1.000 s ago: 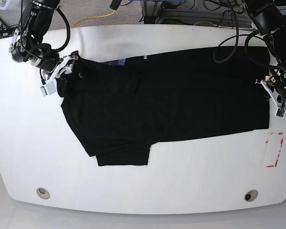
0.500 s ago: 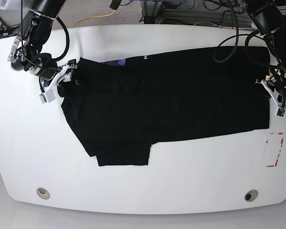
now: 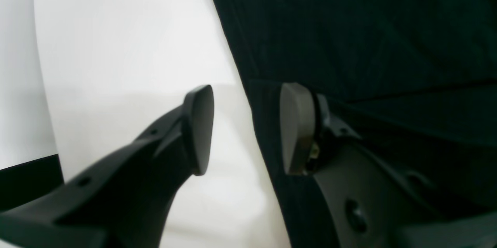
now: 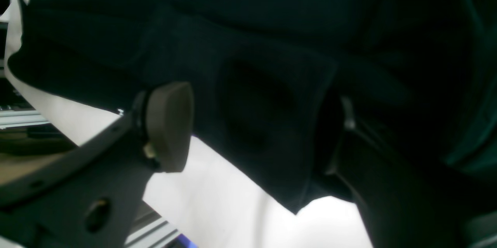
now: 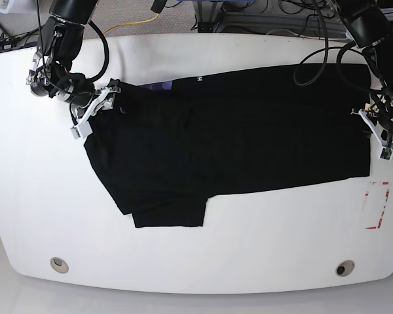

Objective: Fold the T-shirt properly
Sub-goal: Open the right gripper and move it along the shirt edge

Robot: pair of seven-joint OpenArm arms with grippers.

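The black T-shirt [image 5: 236, 137] lies spread flat on the white table [image 5: 203, 255], with a sliver of purple print [image 5: 158, 86] showing at its far edge. My right gripper [image 5: 95, 110] is at the shirt's upper left corner. In the right wrist view the gripper [image 4: 252, 131] is open with a fold of black cloth [image 4: 264, 124] between the jaws; one finger is hidden behind the cloth. My left gripper [image 5: 381, 136] is at the shirt's right edge. In the left wrist view it [image 3: 246, 129] is open, with the shirt's edge [image 3: 264, 124] between its fingers.
A red-marked rectangle [image 5: 377, 205] lies on the table at the right, below the left gripper. Two round holes [image 5: 59, 264] [image 5: 344, 268] sit near the table's front edge. Cables and equipment [image 5: 249, 16] lie behind the table's far edge.
The arm on the base view's left has moved right and slightly down onto the shirt's upper left corner. The arm on the view's right has stayed put.
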